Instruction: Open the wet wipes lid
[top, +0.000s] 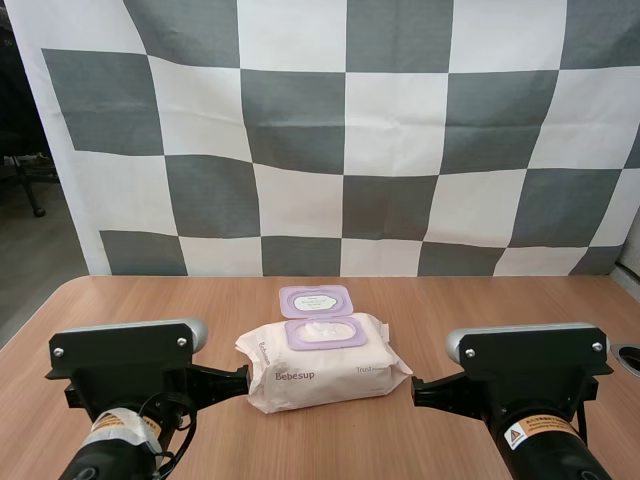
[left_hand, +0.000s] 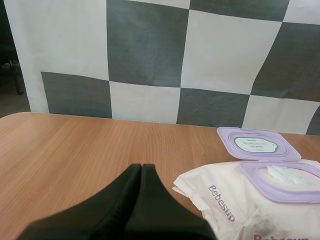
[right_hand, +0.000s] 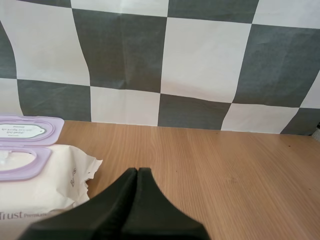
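Note:
A pale pink pack of wet wipes (top: 322, 365) lies in the middle of the table. Its purple lid (top: 316, 300) is flipped back flat toward the far side, and the purple-framed opening (top: 325, 333) shows a white wipe. My left gripper (top: 243, 379) sits just left of the pack, and my right gripper (top: 416, 389) just right of it, both apart from it. In the left wrist view the shut fingers (left_hand: 141, 172) form one dark wedge beside the pack (left_hand: 250, 205) and open lid (left_hand: 256, 144). In the right wrist view the fingers (right_hand: 137, 176) lie together beside the pack (right_hand: 45, 185).
The wooden table (top: 450, 310) stretches to both sides of the pack. A small dark round thing (top: 630, 358) sits at the table's right edge.

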